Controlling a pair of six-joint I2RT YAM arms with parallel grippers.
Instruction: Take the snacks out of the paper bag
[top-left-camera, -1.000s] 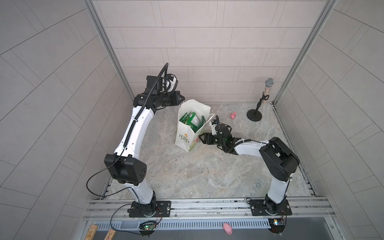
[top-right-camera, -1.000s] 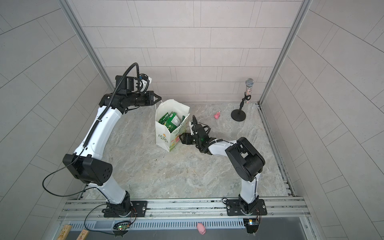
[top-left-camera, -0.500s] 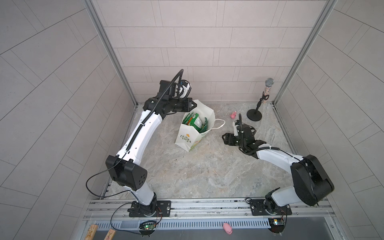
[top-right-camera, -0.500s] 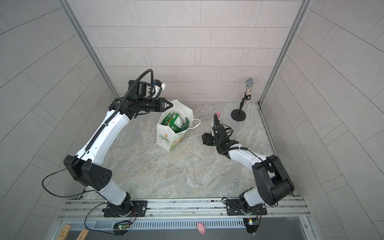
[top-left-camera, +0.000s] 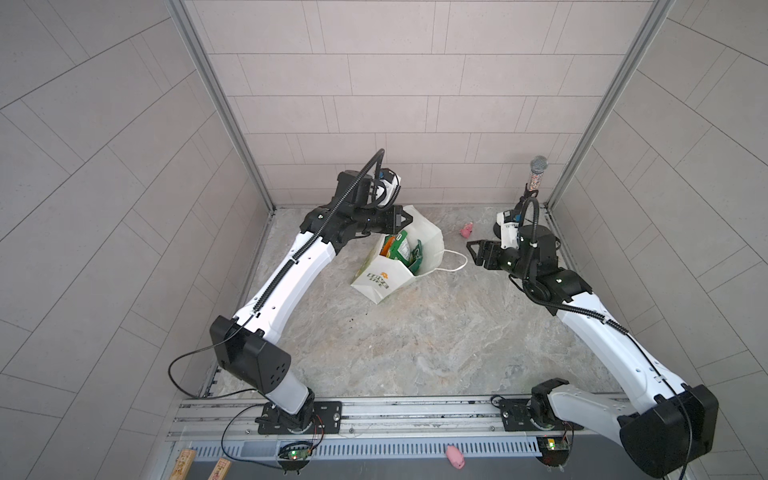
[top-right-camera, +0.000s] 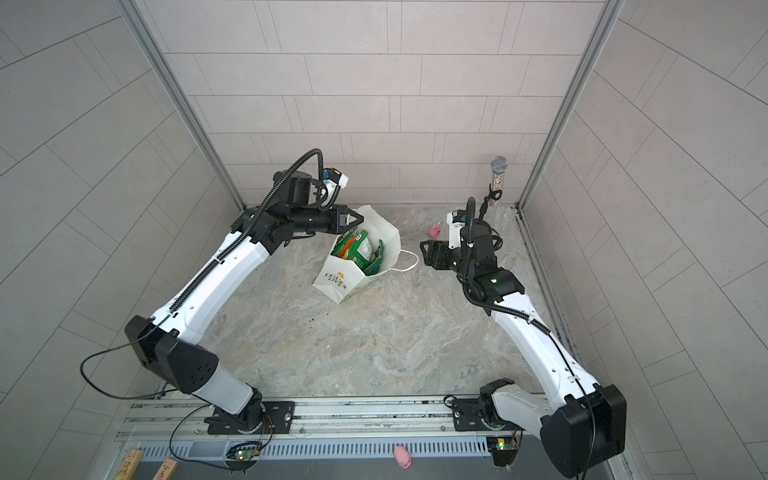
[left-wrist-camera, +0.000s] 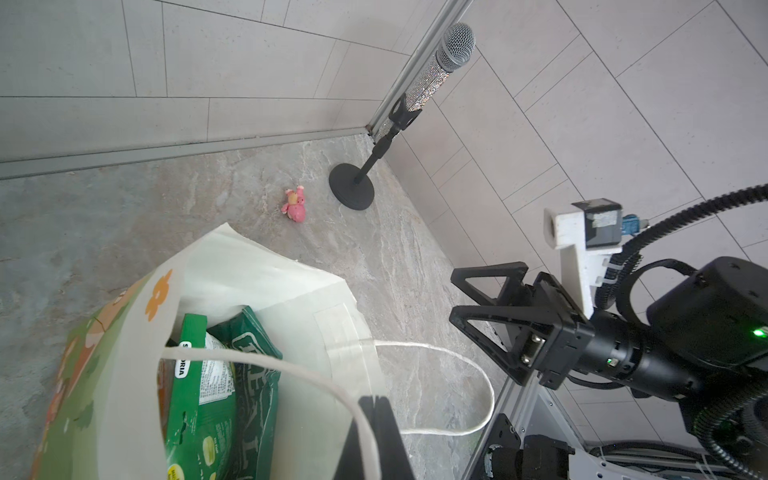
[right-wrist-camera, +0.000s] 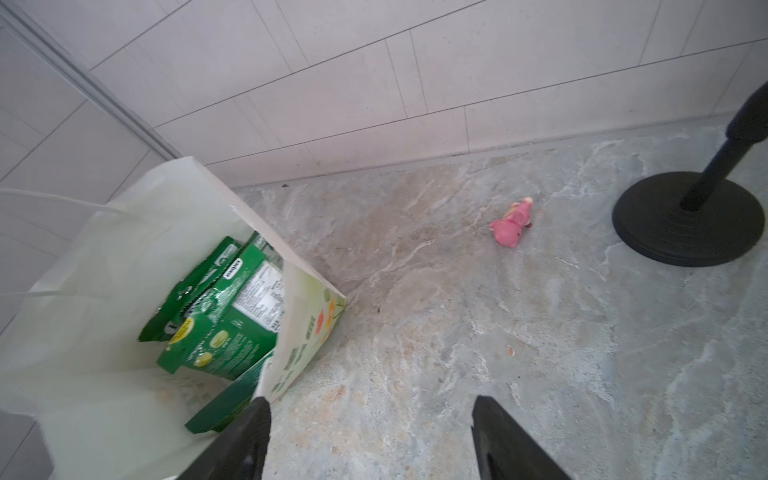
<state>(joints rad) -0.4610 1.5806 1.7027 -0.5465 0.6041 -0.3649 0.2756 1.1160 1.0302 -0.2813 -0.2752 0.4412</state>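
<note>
The white paper bag (top-left-camera: 388, 286) (top-right-camera: 332, 286) stands tilted at the back middle, its mouth open toward the right. Green snacks (top-left-camera: 400, 248) (top-right-camera: 356, 248) stick up inside it; in the wrist views they are glossy green packets (left-wrist-camera: 216, 386) (right-wrist-camera: 224, 316). My left gripper (top-left-camera: 409, 216) (top-right-camera: 359, 217) is at the bag's upper rim, and its jaws (left-wrist-camera: 376, 401) are shut on the white cord handle (left-wrist-camera: 266, 365). The second handle (top-left-camera: 455, 264) hangs out to the right. My right gripper (top-left-camera: 473, 251) (top-right-camera: 426, 253) (right-wrist-camera: 370, 405) is open and empty, just right of the bag.
A small pink toy (top-left-camera: 468, 228) (right-wrist-camera: 513, 224) lies on the floor behind the right gripper. A microphone on a black round-based stand (top-left-camera: 538, 174) (left-wrist-camera: 351, 187) fills the back right corner. Another pink toy (top-left-camera: 455, 456) lies on the front rail. Tiled walls close three sides.
My right gripper has pulled back from beside the bag to the right and risen. My left gripper has moved right with the handle, tipping the bag to the right.
</note>
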